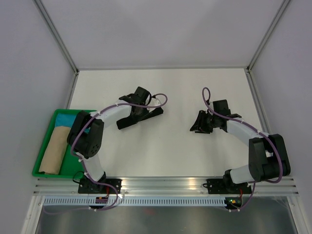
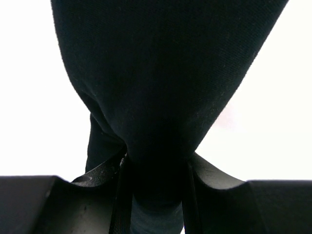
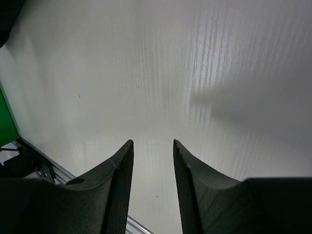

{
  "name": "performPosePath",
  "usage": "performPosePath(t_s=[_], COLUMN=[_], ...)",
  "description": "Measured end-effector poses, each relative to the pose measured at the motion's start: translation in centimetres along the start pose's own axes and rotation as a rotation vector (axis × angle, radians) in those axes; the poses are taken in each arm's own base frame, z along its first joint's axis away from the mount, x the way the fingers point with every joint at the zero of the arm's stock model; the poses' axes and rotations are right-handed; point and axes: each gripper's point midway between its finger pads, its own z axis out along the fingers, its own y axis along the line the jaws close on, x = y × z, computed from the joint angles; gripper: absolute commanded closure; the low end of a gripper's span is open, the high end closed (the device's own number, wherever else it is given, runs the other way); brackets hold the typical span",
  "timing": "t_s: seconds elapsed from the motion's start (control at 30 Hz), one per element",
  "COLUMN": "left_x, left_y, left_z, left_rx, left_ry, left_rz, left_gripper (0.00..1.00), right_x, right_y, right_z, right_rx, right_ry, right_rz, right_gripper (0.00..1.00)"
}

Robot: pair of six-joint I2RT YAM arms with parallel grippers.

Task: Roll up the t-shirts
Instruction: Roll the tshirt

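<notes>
Nearest, a tan roll (image 1: pixel 54 151) already sat in the green tray (image 1: pixel 48 174). The right gripper (image 3: pixel 152 142) hung open, empty. Farther out, the left gripper (image 2: pixel 155 161) pinched the black t-shirt (image 2: pixel 161 73), rolled into a long, narrow strip, so I'd say rolling was about done.

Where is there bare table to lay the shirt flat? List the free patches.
Free: the far strip of table beyond both grippers; the middle between the t-shirt in the left gripper and the open right gripper; the near strip before the rail. Crowded: the green tray, left.
</notes>
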Motion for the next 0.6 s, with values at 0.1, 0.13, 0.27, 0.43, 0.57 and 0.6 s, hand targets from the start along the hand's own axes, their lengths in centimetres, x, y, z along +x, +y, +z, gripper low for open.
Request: performPosePath(t_s=[0.1, 0.13, 0.27, 0.43, 0.57, 0.6], left_x=[-0.3, -0.4, -0.3, 0.9, 1.7, 1.8], left_y=[1.1, 1.5, 3.3, 5.6, 6.4, 6.3], left_z=[-0.7, -1.0, -2.0, -2.9, -3.0, -3.0], left_rx=[-0.027, -0.036, -0.07, -0.107, -0.114, -0.11], left_ry=[-0.016, -0.023, -0.044, -0.047, -0.036, -0.034], left_rz=[-0.02, -0.026, -0.063, -0.119, -0.144, -0.146], left_gripper=[0.98, 0.98, 0.98, 0.98, 0.98, 0.98], right_x=[-0.1, -0.1, -0.2, -0.2, -0.3, -0.4], right_y=[-0.1, -0.1, -0.4, -0.8, -1.0, -1.1], right_z=[0.0, 0.0, -0.1, -0.2, -0.3, -0.3], right_rx=[0.001, 0.001, 0.004, 0.009, 0.01, 0.01], right_ry=[-0.003, -0.004, -0.008, -0.009, -0.013, -0.014], right_rz=[0.002, 0.002, 0.002, 0.012, 0.013, 0.014], right_gripper=[0.56, 0.56, 0.56, 0.56, 0.56, 0.56])
